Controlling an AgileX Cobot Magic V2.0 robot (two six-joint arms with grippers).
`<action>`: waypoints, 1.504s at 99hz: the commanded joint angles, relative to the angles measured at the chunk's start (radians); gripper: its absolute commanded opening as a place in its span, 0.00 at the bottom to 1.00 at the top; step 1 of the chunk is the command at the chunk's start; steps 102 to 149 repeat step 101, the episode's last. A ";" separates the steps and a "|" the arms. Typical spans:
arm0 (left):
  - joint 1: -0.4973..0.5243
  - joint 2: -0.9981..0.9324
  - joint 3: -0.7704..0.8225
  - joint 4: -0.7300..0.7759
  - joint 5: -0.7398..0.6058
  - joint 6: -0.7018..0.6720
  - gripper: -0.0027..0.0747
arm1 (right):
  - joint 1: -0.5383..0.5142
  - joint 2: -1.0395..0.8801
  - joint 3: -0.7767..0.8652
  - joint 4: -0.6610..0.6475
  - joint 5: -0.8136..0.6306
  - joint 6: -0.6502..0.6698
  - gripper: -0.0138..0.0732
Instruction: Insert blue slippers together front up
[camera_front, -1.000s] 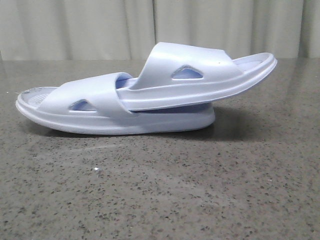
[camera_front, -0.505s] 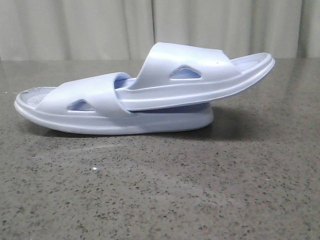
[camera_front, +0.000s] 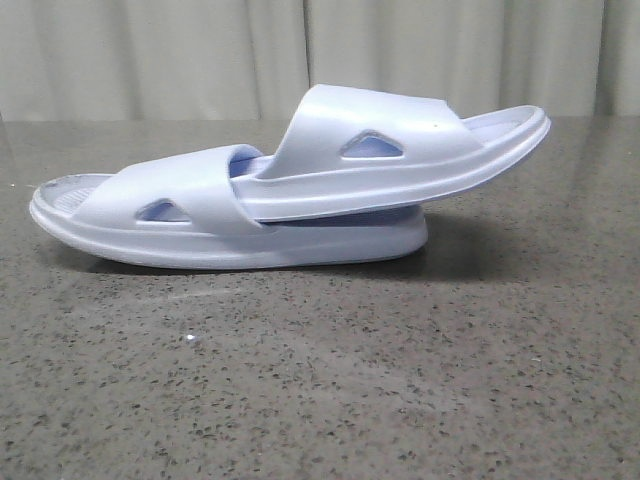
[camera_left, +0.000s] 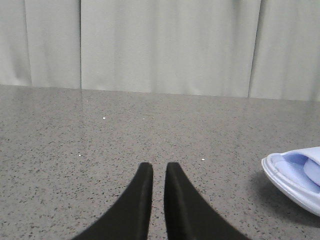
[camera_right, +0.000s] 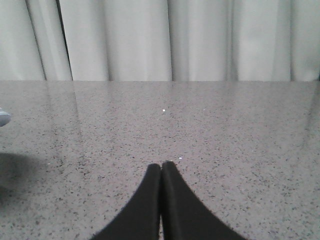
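- We see the 2 blue slippers (camera_front: 290, 190) nested on the speckled grey table (camera_front: 320, 380): the upper slipper (camera_front: 400, 150) has its end tucked under the strap of the lower slipper (camera_front: 180, 215) and tilts up toward the right.
- Our left gripper (camera_left: 154, 167) hangs over bare table, its fingers nearly together with a thin gap, holding nothing; a slipper end (camera_left: 295, 177) lies near it.
- Our right gripper (camera_right: 161, 166) has its fingers pressed together, empty.
- A pale curtain (camera_front: 300, 55) hangs behind.

A bare staged test bench: speckled grey stone tabletop (camera_front: 400, 380) against plain pale curtains (camera_front: 200, 55).
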 joint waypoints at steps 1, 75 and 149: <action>-0.006 -0.029 0.010 -0.009 -0.080 -0.009 0.06 | -0.007 -0.020 0.014 0.010 -0.107 0.013 0.04; -0.006 -0.029 0.010 -0.009 -0.080 -0.009 0.06 | -0.007 -0.020 0.022 -0.010 -0.075 0.013 0.04; -0.006 -0.029 0.010 -0.009 -0.080 -0.009 0.06 | -0.007 -0.020 0.022 -0.010 -0.075 0.013 0.04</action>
